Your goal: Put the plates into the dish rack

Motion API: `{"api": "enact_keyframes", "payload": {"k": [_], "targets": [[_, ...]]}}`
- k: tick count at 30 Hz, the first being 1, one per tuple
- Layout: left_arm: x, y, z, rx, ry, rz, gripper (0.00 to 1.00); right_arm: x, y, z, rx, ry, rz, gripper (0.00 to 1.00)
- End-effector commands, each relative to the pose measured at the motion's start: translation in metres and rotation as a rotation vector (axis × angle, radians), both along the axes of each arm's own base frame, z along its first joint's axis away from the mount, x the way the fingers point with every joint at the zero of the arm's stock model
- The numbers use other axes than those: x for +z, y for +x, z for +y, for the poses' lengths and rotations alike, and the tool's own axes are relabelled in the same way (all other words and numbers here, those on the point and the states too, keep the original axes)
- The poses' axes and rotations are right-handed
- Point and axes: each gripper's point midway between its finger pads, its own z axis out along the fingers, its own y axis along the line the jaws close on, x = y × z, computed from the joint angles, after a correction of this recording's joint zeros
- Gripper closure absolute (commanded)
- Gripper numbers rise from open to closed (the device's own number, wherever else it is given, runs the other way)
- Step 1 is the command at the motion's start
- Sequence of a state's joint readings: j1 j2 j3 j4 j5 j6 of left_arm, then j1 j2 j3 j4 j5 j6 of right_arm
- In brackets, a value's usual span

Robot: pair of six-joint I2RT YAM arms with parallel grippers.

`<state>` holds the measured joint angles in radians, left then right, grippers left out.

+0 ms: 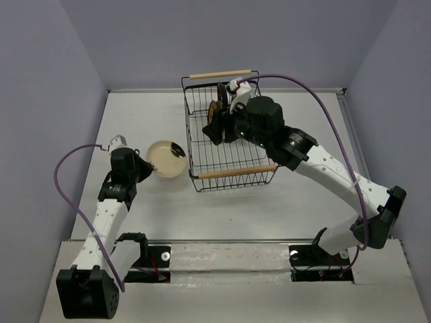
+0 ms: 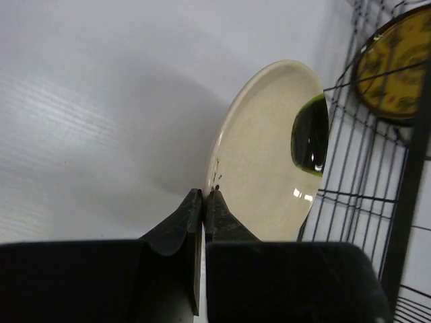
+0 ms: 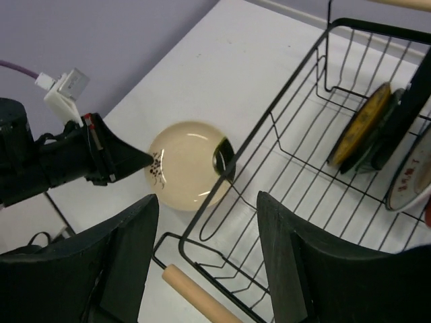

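Observation:
My left gripper (image 1: 149,165) is shut on the near rim of the cream plate (image 1: 167,159), which has a dark mark on its far side. In the left wrist view the fingertips (image 2: 217,199) pinch the rim of that plate (image 2: 262,155), whose far edge reaches the dish rack (image 2: 367,141). The black wire dish rack (image 1: 232,156) stands mid-table. My right gripper (image 1: 217,128) hovers open and empty over the rack's left part; its own view (image 3: 209,249) looks down on the cream plate (image 3: 185,165) and the rack's wall (image 3: 296,87). A yellow-brown plate (image 3: 360,124) stands in the rack.
The rack has two wooden handles, one near (image 1: 236,172) and one far (image 1: 220,74). A dark plate and a white plate with red marks (image 3: 411,175) stand beside the yellow-brown one. Purple cables trail from both wrists. Grey walls enclose the table.

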<state>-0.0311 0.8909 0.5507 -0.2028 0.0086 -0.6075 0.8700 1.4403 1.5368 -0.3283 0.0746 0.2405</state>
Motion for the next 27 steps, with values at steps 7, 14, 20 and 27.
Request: {"api": "enact_keyframes", "payload": {"k": [7,14,20,27], "targets": [[0.194,0.004,0.036,0.137,0.145,-0.633,0.95,0.027,-0.013,0.051,0.223,0.122,0.022,0.18],[0.246,-0.009,-0.027,-0.185,0.03,-0.82,0.95,0.006,-0.002,0.076,0.264,0.104,0.06,0.12],[0.254,-0.028,-0.059,-0.362,-0.026,-0.868,0.95,-0.009,0.013,0.072,0.245,0.124,0.1,0.14],[0.251,-0.037,-0.08,-0.483,-0.048,-0.903,0.91,0.002,-0.006,0.079,0.422,0.245,0.097,0.78]]}}
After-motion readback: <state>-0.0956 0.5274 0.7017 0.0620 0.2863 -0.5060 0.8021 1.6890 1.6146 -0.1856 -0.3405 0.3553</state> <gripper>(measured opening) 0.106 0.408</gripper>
